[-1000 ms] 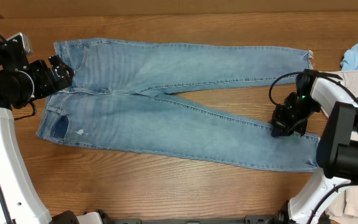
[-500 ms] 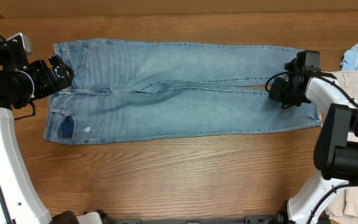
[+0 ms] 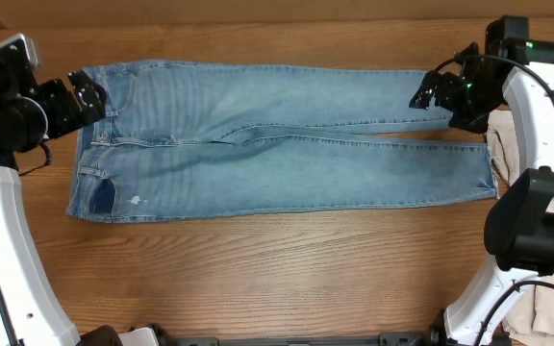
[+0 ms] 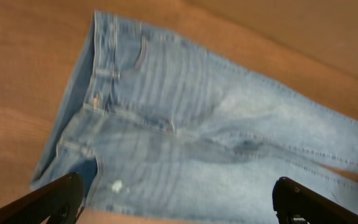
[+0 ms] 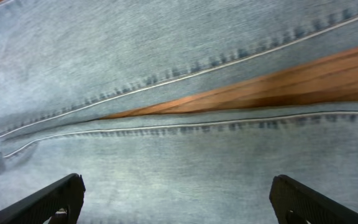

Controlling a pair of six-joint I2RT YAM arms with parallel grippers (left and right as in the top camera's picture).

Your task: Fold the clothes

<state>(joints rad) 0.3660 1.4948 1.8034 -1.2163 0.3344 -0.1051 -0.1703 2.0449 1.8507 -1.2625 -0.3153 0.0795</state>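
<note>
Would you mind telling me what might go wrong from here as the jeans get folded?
1. A wedge of table shows between the legs of the jeans near the hems, so a fold made now may come out skewed.
2. The cream trousers lie close beside those hems, so the open right claw might snag them when it reaches for a hem.

The brown wooden table [image 3: 277,279] has its grain running from left to right. On it the light blue faded denim jeans [image 3: 277,144] lie flat across nearly the whole width, with the waistband at the left and the 2 legs reaching to the right, almost parallel. Between the legs a thin wedge of wood shows (clearest in the right wrist view). A darker patch sits near the waistband. At the right edge, the cream fabric trousers [image 3: 501,144] lie just beside the hems, partly hidden.
</note>
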